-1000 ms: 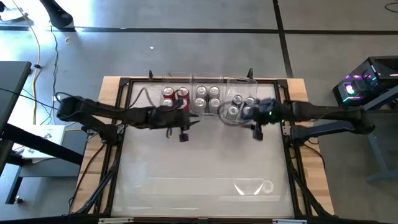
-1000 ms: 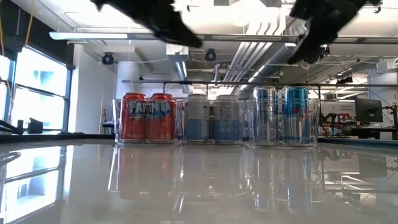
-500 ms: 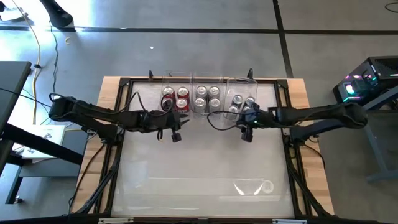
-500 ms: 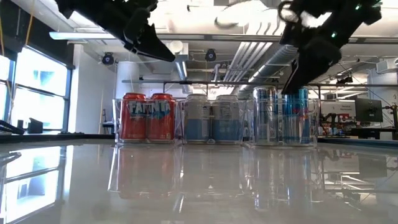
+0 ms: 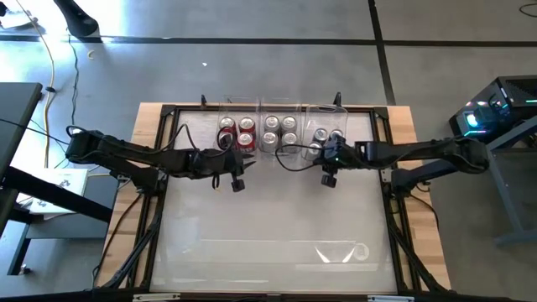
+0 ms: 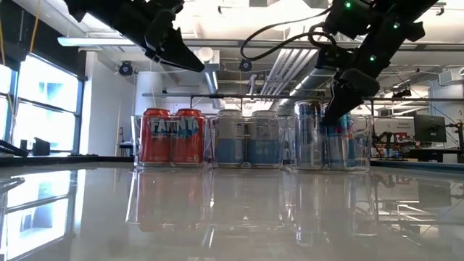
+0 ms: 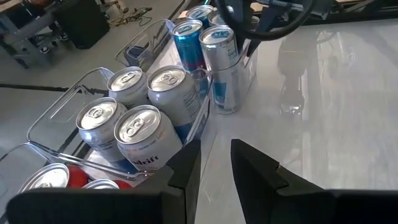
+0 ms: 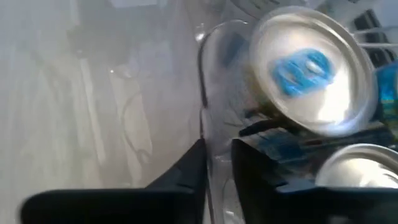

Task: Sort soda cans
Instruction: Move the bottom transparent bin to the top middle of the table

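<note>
Twelve soda cans (image 5: 280, 131) stand binned at the bench's twelve o'clock, apparently done; both grippers' fingers nearly closed, empty.

Three clear bins (image 5: 281, 111) in a row at the table's (image 5: 277, 210) far edge. Wooden border (image 5: 428, 243) around the glossy top. Lit computer case (image 5: 495, 109) on the floor beside it.
</note>
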